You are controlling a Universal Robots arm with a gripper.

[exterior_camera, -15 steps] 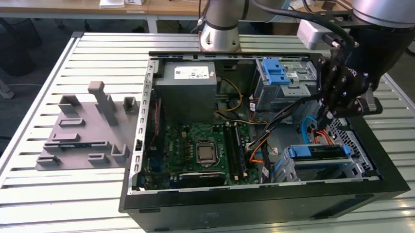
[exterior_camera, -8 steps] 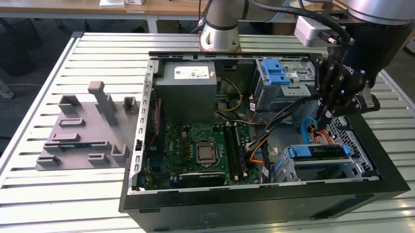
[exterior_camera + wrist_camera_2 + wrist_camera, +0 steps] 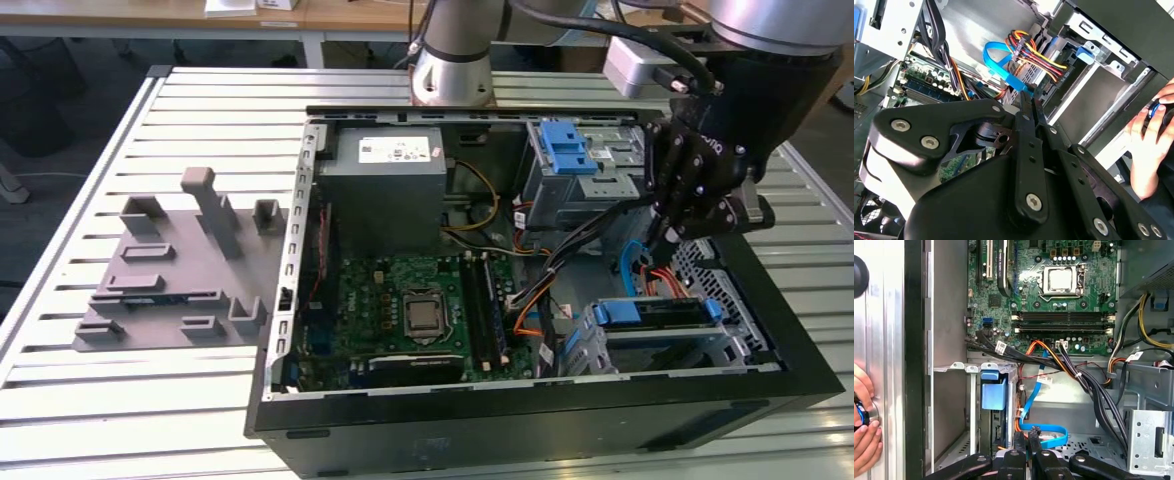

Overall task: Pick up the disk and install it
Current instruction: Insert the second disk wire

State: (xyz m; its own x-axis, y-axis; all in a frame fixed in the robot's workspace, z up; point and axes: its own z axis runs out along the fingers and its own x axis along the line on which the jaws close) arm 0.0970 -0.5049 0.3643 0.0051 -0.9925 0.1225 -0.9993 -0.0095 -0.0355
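Disk, one flat rectangular drive framed by blue plastic rails (image 3: 651,312), lies level inside the grey metal cage (image 3: 667,348) at the corner of the open black computer case (image 3: 534,425). Its long axis runs across the exterior view, and the blue end faces the exterior view's left, toward the green motherboard (image 3: 400,310). Mostly its blue frame is visible. One black end effector (image 3: 663,235) hangs just above the cage. Its fingers are drawn close together, with the tips at one blue flat cable (image 3: 1046,432); whether they pinch it I cannot tell. The case stands on the ribbed metal tabletop (image 3: 200,100).
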